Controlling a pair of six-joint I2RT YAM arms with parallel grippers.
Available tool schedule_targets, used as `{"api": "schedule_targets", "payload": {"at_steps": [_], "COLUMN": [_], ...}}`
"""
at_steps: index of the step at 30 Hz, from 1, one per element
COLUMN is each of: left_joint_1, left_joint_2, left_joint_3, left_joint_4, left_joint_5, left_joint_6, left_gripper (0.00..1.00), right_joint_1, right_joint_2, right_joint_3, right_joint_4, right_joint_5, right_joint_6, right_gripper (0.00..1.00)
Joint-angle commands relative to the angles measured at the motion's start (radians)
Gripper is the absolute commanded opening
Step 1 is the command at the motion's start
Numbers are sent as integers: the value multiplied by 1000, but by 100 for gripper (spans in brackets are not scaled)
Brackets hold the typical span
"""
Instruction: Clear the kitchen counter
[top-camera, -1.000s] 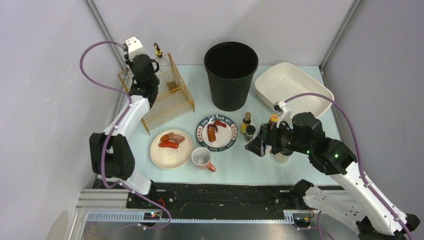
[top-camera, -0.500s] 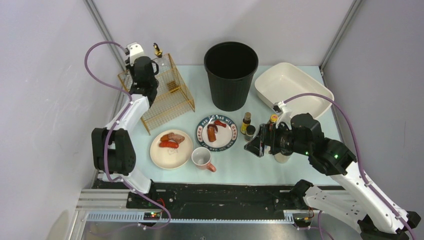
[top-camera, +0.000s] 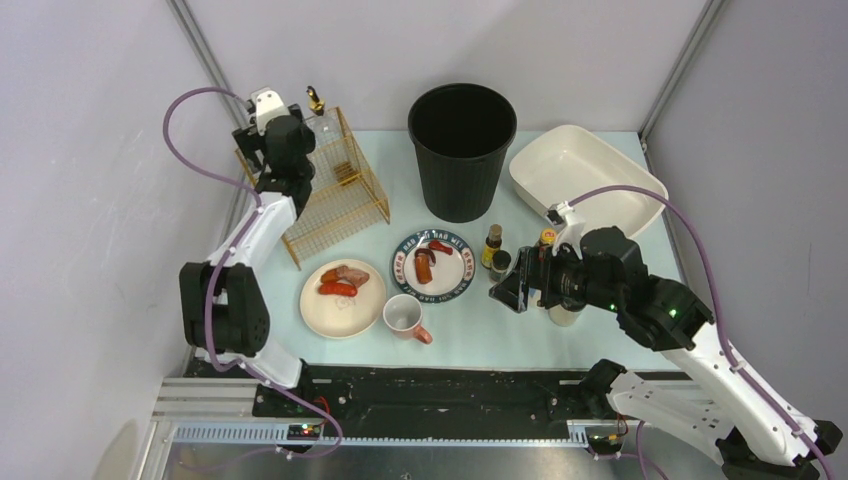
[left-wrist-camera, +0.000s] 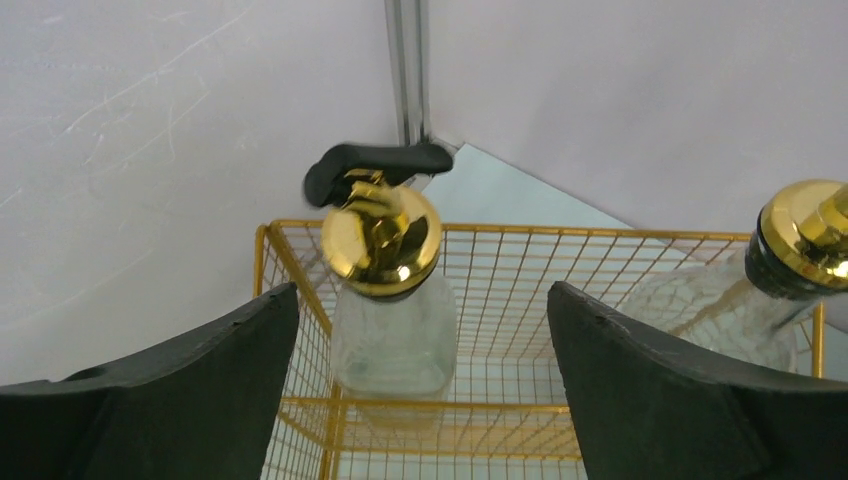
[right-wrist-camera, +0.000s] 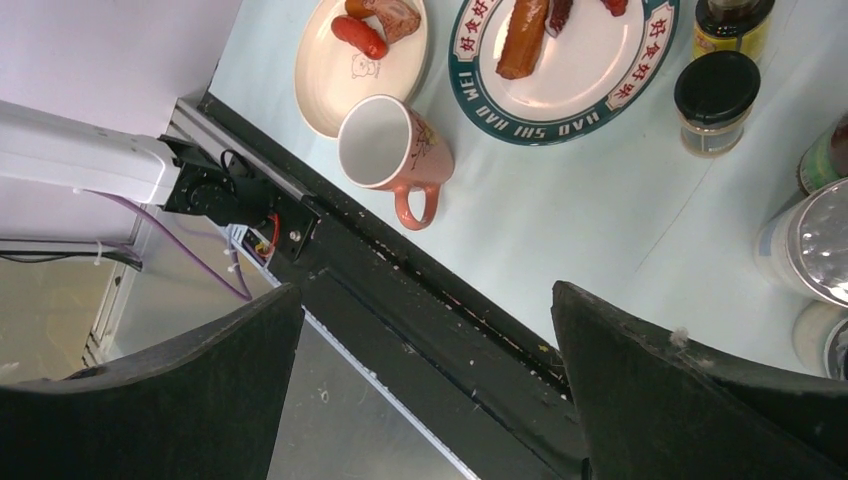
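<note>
Opened within the last second: left gripper (left-wrist-camera: 422, 300), now spread wide and empty. Just ahead of its fingertips, pump bottle (left-wrist-camera: 388, 335) upright inside wire basket (left-wrist-camera: 620, 245), apparently set down there. Likewise wide and holding nothing: right gripper (right-wrist-camera: 425, 385). Directly below it, kitchen counter (top-camera: 480, 340), not yet cleared. Ahead-left of that tool, mug (right-wrist-camera: 385, 140); straight ahead, patterned plate (right-wrist-camera: 590, 75); ahead-right, black-lidded jar (right-wrist-camera: 716, 95), upright, long axis vertical. Judged nearer to right arm; left arm well apart at the far corner.
</note>
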Motion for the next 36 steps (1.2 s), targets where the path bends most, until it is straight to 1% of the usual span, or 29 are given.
{"api": "schedule_targets", "payload": {"at_steps": [1,3,7,10,12,15,17,21,24,27,28,31,36], "left_joint_1": [6,7,4,-15,-48,-133,-177,-233,-278,-333,-355,-393,-515], "left_joint_2": [-140,-185,-260,-318,-362,-455,-512,-611,-657,-656,-644,-585,-490], "left_joint_3": [-33,-46,-29,-44,-67,-149,-196,-253,-271,-264,-259,-238,-178], "left_joint_4": [-15,-40,-201,-263,-297,-315,-326,-360,-366,-373,-374,-377,-375], "left_joint_5": [40,67,132,180,209,225,265,430,551,654,719,838,910], "left_joint_6": [-34,-40,-80,-116,-132,-140,-159,-243,-265,-278,-281,-286,-262], "left_gripper": [99,100,100,100,100,100,100,100,100,100,100,100,100], "right_joint_1": [-3,-9,-28,-57,-77,-110,-135,-168,-200,-243,-252,-284,-320], "right_joint_2": [-1,-2,-6,-8,-12,-16,-9,3,1,-11,-16,-19,-15], "right_joint_3": [58,61,61,68,82,97,112,133,146,156,156,157,158], "right_joint_4": [-15,-27,-43,-60,-76,-98,-124,-158,-183,-209,-212,-227,-243], "right_joint_5": [36,41,38,29,37,43,43,69,116,164,179,215,226], "right_joint_6": [-18,-20,-24,-31,-43,-61,-81,-103,-112,-118,-118,-121,-114], "right_gripper": [99,100,99,99,99,100,99,99,99,99,99,99,99]}}
